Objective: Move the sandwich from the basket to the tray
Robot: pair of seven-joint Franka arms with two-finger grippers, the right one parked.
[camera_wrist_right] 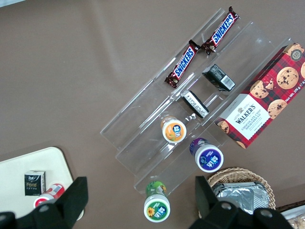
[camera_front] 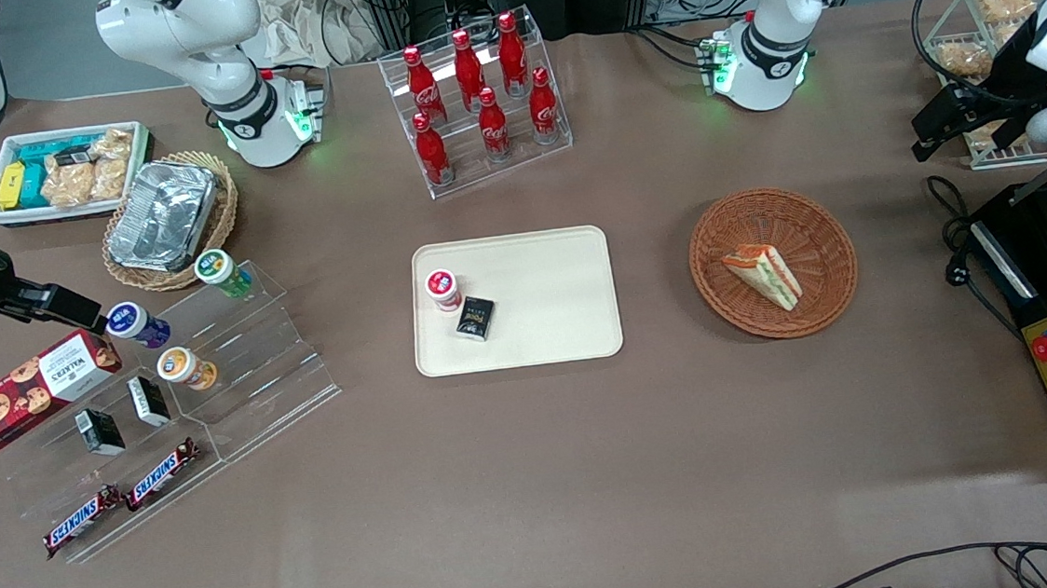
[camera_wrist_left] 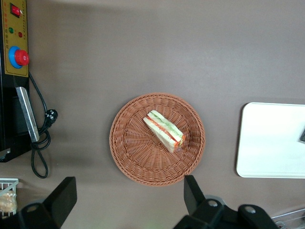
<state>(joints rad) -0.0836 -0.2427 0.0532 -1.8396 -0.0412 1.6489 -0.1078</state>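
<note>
Small triangular sandwich wedge (camera_front: 763, 276) (camera_wrist_left: 164, 130) of pale bread with orange, green and red filling lying in round reddish-brown woven wicker basket (camera_front: 719, 286) (camera_wrist_left: 136, 157), apart from flat cream-beige rectangular plastic tray (camera_front: 545, 325) (camera_wrist_left: 267, 143) on brown worktop (camera_front: 537, 461). Black end effector (camera_wrist_left: 128, 202) hovering high over basket's edge, fingers (camera_wrist_left: 62, 198) spread wide, holding nothing. Small red-capped jar (camera_front: 443, 290) and black packet (camera_front: 475, 318) resting on tray.

The sandwich (camera_front: 763, 275) is a little triangular wedge lying on its side in the round reddish-brown wicker basket (camera_front: 772, 261), orange, green and red filling showing along the cut edge. The cream tray (camera_front: 515, 300) sits flat beside the basket, toward the parked arm's end, not touching it.

The gripper (camera_wrist_left: 128, 202) hangs above the basket's edge, jaws spread wide.
</note>
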